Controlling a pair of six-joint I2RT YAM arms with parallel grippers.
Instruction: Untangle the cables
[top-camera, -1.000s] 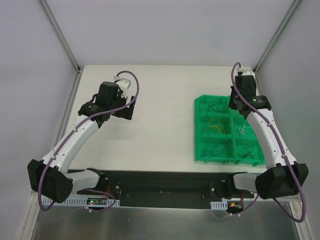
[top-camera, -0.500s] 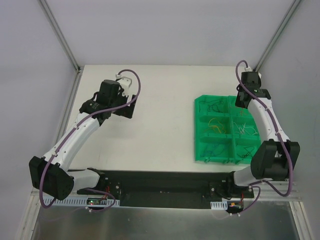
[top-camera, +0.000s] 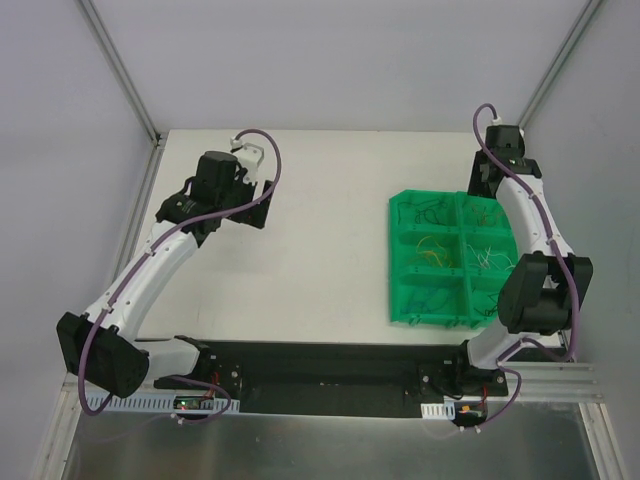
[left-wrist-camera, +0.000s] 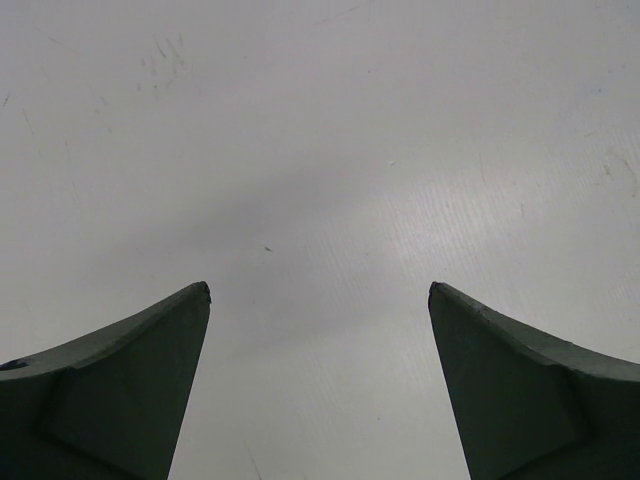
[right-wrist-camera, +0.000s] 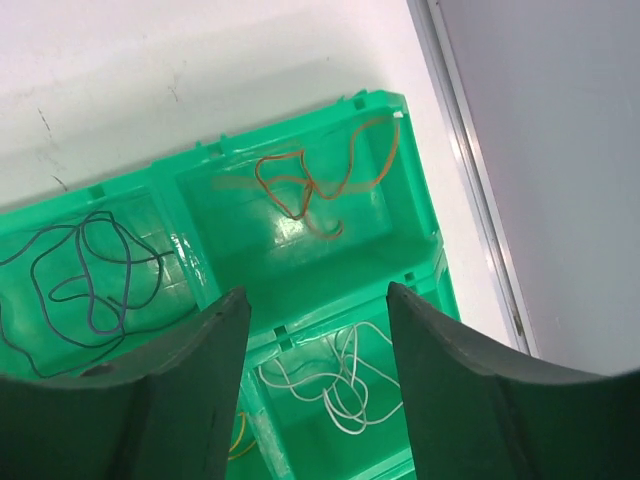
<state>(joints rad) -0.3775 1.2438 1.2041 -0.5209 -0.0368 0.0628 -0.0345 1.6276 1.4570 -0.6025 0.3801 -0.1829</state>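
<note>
Cables (right-wrist-camera: 345, 190) lie as thin, kinked loose strands, sorted by colour into compartments of the green tray (top-camera: 397, 262) at 3 o'clock on the tabletop (top-camera: 320, 250). In the right wrist view orange sits at 12 o'clock, dark blue at 9 o'clock and white at 6 o'clock. The right claw (right-wrist-camera: 315, 300) hangs open above them, and the left claw (left-wrist-camera: 320, 290) stands open over the tabletop at 9 o'clock.

No text, label, brand, number or sign can be read in any of the three views. Nothing legible is noted on the green tray (top-camera: 397, 262) by the right edge of the bench (top-camera: 330, 250), and the bench surface itself is seen to carry only faint scuffs.
</note>
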